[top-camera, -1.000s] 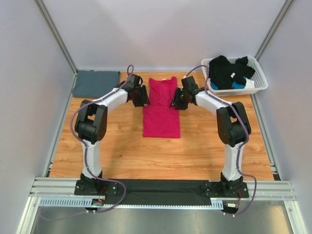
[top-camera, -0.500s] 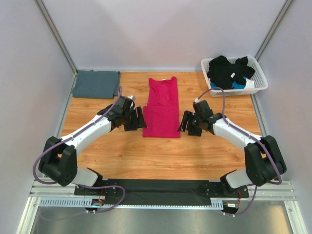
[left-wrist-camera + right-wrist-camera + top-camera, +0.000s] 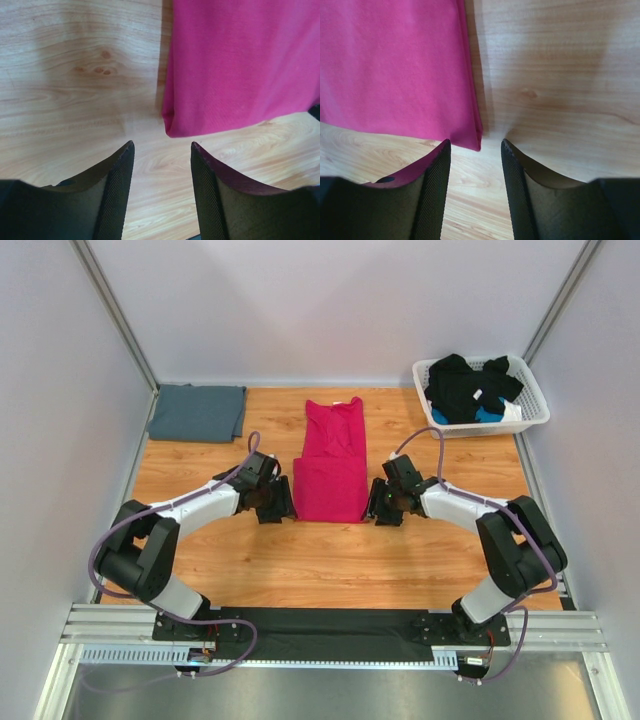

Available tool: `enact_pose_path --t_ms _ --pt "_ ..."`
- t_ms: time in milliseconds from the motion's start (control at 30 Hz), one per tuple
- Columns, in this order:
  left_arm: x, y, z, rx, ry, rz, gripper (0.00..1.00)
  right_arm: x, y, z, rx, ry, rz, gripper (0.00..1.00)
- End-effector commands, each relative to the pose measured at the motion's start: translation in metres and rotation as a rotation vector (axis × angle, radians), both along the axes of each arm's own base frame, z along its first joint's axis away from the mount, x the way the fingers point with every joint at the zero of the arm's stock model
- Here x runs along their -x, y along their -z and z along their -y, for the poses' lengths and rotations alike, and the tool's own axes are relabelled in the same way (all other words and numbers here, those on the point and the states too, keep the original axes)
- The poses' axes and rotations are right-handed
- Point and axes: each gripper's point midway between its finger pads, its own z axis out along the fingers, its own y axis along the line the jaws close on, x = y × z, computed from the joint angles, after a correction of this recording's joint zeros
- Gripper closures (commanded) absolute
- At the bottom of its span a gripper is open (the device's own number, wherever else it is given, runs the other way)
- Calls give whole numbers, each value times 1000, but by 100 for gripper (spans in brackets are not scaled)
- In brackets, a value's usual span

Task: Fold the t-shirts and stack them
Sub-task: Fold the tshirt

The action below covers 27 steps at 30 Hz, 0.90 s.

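We've got the left claw (image 3: 161, 144) and right claw (image 3: 475, 141) both spread open at the 6 o'clock corners of the pink t-shirt (image 3: 330, 475) lying in the centre of the tabletop (image 3: 300, 560), so we'd pinch both corners evenly and fold toward 12 o'clock.

Arms pulled back from pink shirt's (image 3: 330, 475) far half; left gripper (image 3: 284, 502) and right gripper (image 3: 375, 502) now sit low beside its near hem corners, elbows folded down.

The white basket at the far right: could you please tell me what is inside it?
The white basket holds a heap of black clothing, with bits of blue cloth showing. Anything beneath the heap is covered.
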Motion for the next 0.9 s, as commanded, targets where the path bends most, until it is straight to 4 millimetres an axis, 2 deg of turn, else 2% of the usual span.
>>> enact_pose_path --t_ms 0,367,467,500,533,567,633,733,800,867 --pt "-18 -1 9 27 -3 51 45 -21 -1 -9 -11 13 51 55" --pt "-22 17 16 34 10 12 53 -22 7 -10 9 7 23 67" --pt "-21 23 20 48 19 -10 63 -18 13 -9 14 4 -2 73" --pt "-21 23 21 53 18 -10 72 -16 15 -10 14 1 -8 76" --pt "-20 26 21 50 19 -17 76 -15 16 -9 16 3 -10 85" --pt "-18 27 20 46 19 -20 88 -13 18 -8 20 3 -18 89" --pt "-17 28 18 36 22 -19 99 -10 20 -7 27 2 -27 100" --pt "-13 24 15 33 29 -10 100 2 24 1 43 7 -52 99" --pt "-3 25 9 16 28 -28 100 10 21 4 36 10 -60 100" --pt "11 22 4 -7 33 -46 100 27 21 6 39 -1 -80 100"
